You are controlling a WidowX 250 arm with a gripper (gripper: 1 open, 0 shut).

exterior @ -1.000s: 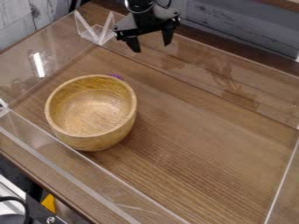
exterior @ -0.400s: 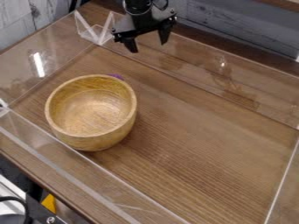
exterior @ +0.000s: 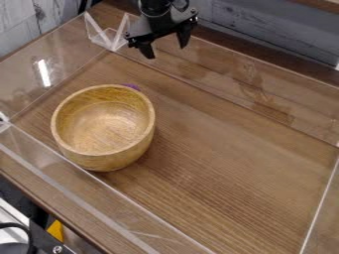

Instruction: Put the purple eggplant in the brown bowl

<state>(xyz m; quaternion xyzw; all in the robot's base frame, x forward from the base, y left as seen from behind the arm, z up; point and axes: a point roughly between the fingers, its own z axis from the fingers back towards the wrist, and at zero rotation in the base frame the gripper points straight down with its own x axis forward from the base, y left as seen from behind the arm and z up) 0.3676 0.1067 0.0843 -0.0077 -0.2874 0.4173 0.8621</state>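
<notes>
Gripper [exterior: 165, 43] hangs beyond the brown bowl [exterior: 103, 128], on the side towards the clear plastic stand [exterior: 106, 34], its jaws spread wide with nothing between them; purple eggplant [exterior: 133, 86] shows as a sliver just past the bowl's far rim

a sliver of purple eggplant [exterior: 134, 86] shows just beyond the round, light-brown bowl [exterior: 103, 128].
</notes>
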